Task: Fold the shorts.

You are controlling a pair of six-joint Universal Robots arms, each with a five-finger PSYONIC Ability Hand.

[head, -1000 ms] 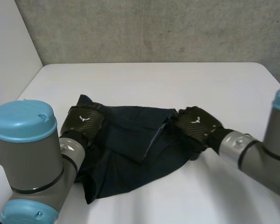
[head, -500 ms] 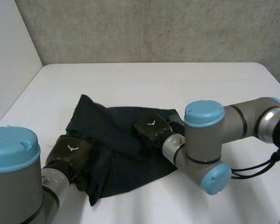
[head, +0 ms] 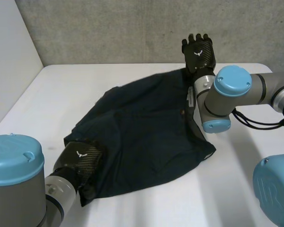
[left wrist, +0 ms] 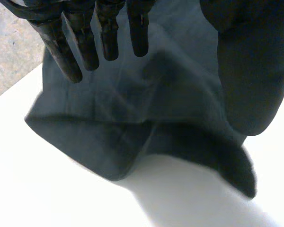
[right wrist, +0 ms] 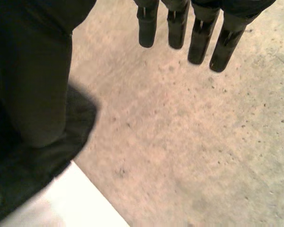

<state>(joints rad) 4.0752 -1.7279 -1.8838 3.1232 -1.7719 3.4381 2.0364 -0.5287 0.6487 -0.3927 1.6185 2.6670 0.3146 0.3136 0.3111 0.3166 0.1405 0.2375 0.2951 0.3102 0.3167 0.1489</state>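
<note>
Shorts (head: 146, 137): dark navy, soft matte cloth, spread and rumpled across the white table (head: 52, 104). Left hand (head: 80, 158) rests straight-fingered on the near-left corner; right hand (head: 198, 52) hangs above the far-right corner, fingers straight, holding nothing. I would smooth the creases, then pinch both corners firmly before folding one half over.
</note>
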